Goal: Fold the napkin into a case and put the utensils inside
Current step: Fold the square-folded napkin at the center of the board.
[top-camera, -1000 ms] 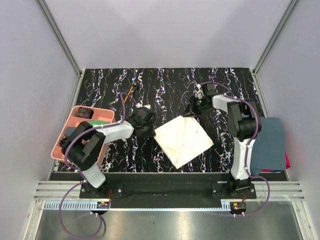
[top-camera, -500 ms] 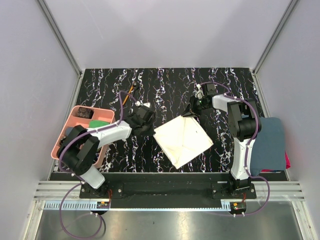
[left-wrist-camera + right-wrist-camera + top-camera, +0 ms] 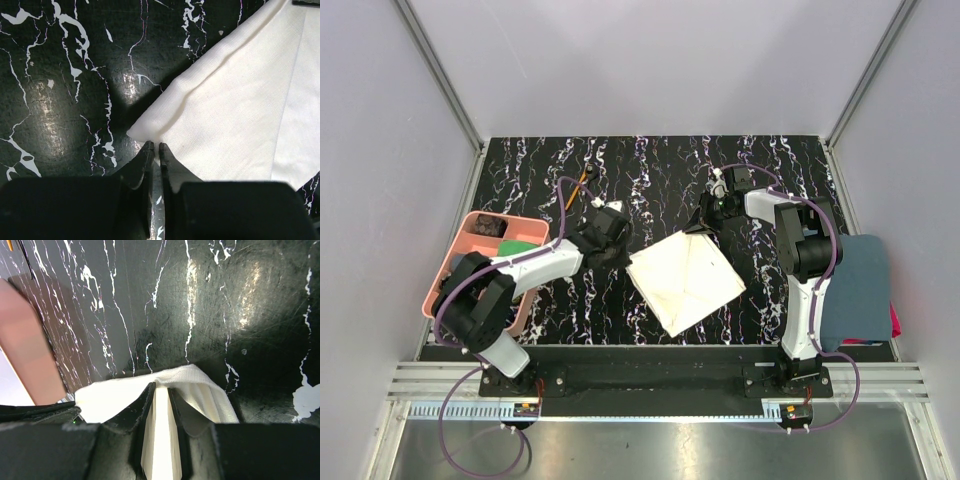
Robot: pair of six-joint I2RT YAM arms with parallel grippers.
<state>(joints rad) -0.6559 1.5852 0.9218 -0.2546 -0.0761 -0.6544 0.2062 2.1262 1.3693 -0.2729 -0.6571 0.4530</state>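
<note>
The cream napkin [image 3: 685,280] lies flat as a diamond on the black marbled table. My left gripper [image 3: 618,256] sits at its left corner. In the left wrist view the jaws [image 3: 155,146] are pinched together on the near edge of the napkin [image 3: 235,115], just beside that corner. My right gripper [image 3: 706,224] holds the far corner. In the right wrist view it [image 3: 161,387] is shut, with a raised fold of napkin [image 3: 115,390] between the fingers. Of the utensils, an orange-handled stick [image 3: 583,180] lies at the back left; a spoon is hard to pick out against the dark table.
A pink compartment tray [image 3: 465,268] with dark and green items stands at the left edge, behind the left arm, and shows as a blurred pink shape [image 3: 25,340] in the right wrist view. A dark blue-grey towel [image 3: 860,290] lies off the table's right side.
The left gripper's jaws have closed at the napkin's left corner, and the left forearm has swung slightly. The right arm and the napkin have stayed put.
</note>
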